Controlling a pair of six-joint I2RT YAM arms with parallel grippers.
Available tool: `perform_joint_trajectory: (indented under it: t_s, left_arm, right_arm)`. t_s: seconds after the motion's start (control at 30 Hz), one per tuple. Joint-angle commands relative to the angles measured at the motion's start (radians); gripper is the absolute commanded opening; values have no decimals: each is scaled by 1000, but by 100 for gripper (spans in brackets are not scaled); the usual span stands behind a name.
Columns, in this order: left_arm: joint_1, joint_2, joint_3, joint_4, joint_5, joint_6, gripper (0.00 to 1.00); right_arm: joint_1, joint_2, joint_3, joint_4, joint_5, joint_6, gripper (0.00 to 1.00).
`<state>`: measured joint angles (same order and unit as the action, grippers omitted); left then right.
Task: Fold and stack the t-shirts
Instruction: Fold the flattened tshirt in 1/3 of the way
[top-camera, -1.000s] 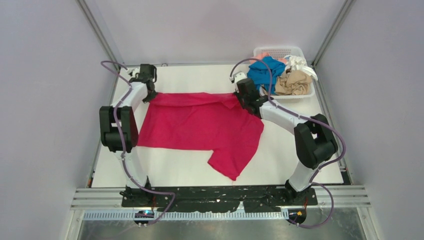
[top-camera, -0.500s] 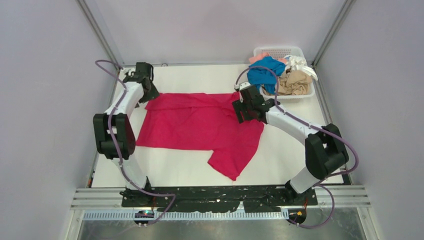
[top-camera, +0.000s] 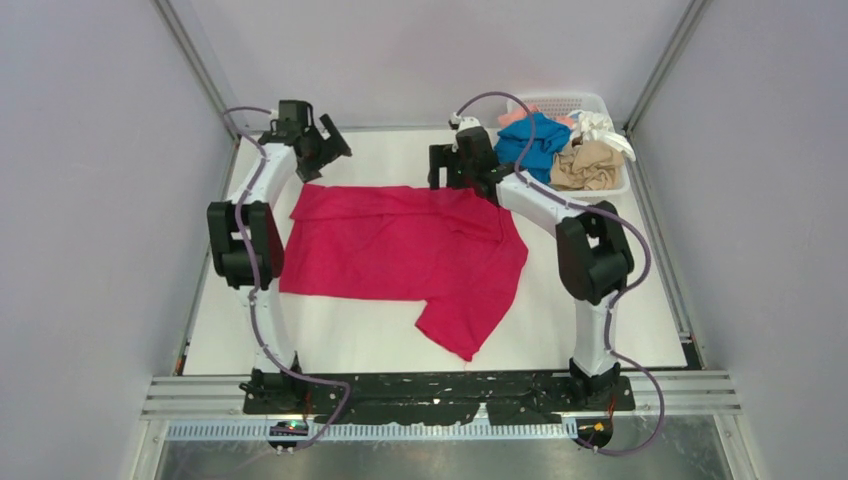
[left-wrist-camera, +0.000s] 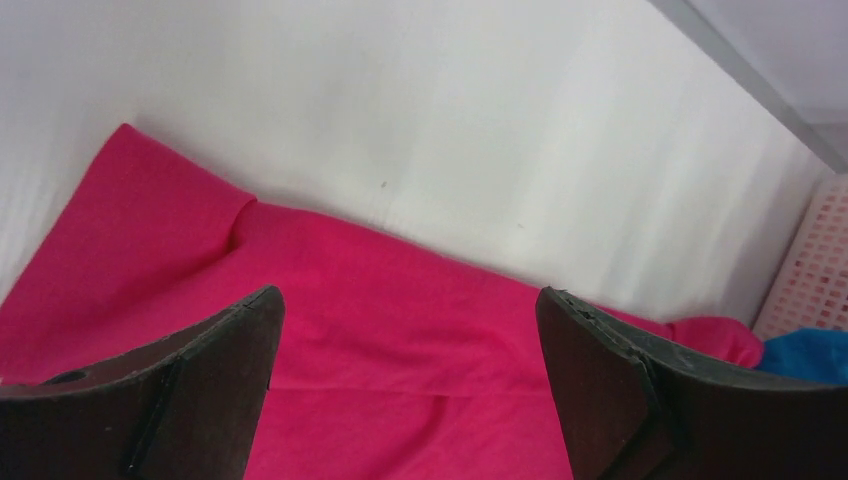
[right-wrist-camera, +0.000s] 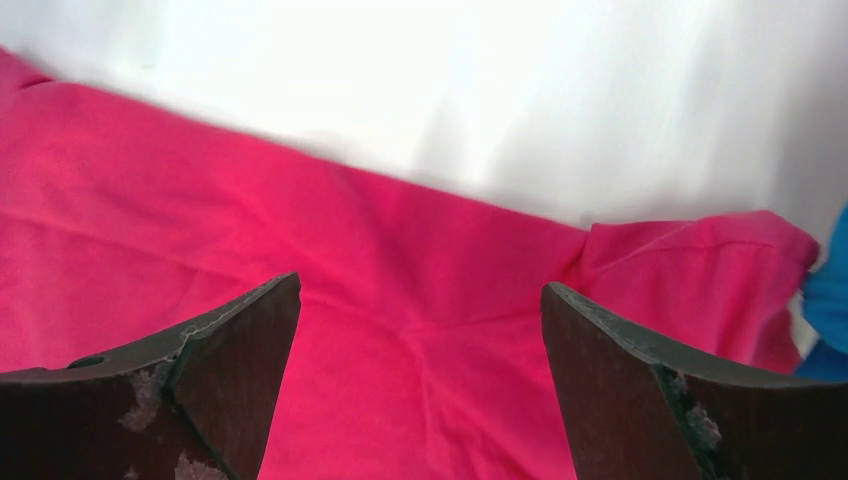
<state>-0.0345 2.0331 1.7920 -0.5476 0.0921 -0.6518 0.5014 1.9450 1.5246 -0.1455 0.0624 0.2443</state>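
Note:
A magenta-red t-shirt (top-camera: 400, 250) lies spread on the white table, one sleeve pointing toward the near edge. My left gripper (top-camera: 325, 155) hovers open above its far left corner, holding nothing. My right gripper (top-camera: 455, 170) hovers open above its far right corner, also holding nothing. In the left wrist view the red t-shirt (left-wrist-camera: 400, 350) lies below the wide-apart fingers (left-wrist-camera: 200, 390). In the right wrist view the red cloth (right-wrist-camera: 420, 340) shows between the spread fingers (right-wrist-camera: 640, 400). Blue (top-camera: 530, 142), tan (top-camera: 586, 165), white (top-camera: 603, 125) and peach-pink (top-camera: 515, 115) t-shirts are bunched in the basket.
A white lattice basket (top-camera: 565, 99) stands at the far right corner of the table, close to the right of my right gripper; its wall (left-wrist-camera: 815, 270) shows in the left wrist view. Grey walls and metal posts enclose the table on three sides.
Both grippers have gone from shut to open, let go of the red t-shirt's far edge and risen toward the back. The edge now lies on the table.

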Motion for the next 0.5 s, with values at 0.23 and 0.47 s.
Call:
perform_joint_trajectory:
  t_s: [0.23,0.47]
  left_arm:
    - [24,115,-32,43,73,-168,99]
    - [77,85,-163,33,44,-237,99]
  right_arm:
    - [-92,270,226,-71,-138,140,95]
    - [-191,260,169,-61,-143,144,95]
